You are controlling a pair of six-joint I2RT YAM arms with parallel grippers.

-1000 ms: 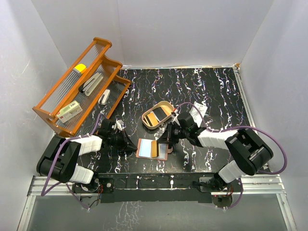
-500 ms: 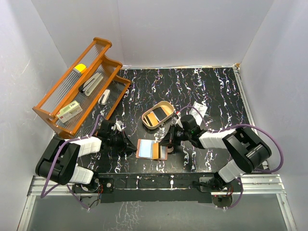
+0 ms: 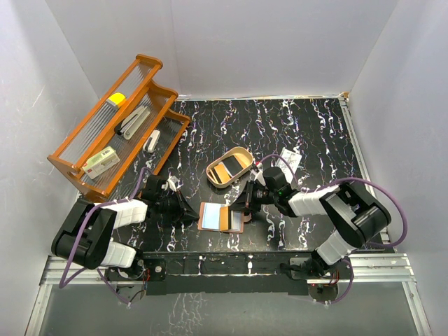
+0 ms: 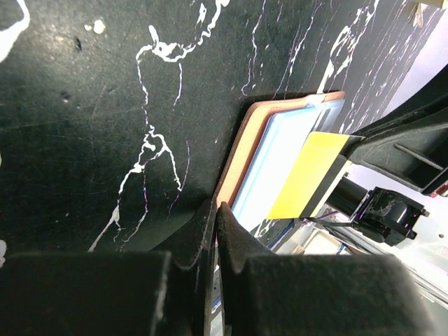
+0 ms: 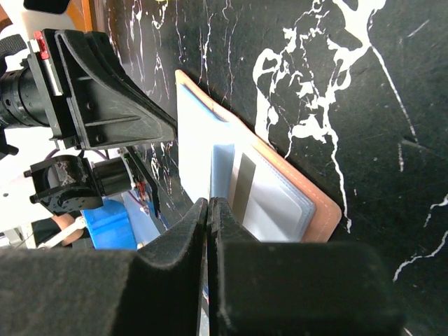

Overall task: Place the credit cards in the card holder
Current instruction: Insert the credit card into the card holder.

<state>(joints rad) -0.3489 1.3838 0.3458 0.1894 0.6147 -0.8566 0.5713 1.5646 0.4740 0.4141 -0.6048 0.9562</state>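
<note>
Right hand, closed tight, sits at the pale blue credit card in the open card holder; card likely light, stiff, slick, so pinch its free edge.

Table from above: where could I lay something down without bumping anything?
Bare table lies along the back wall, between the orange rack and the right edge, behind the tray and white card. The front is crowded, where the left end effector and right end effector meet at the card holder.
</note>
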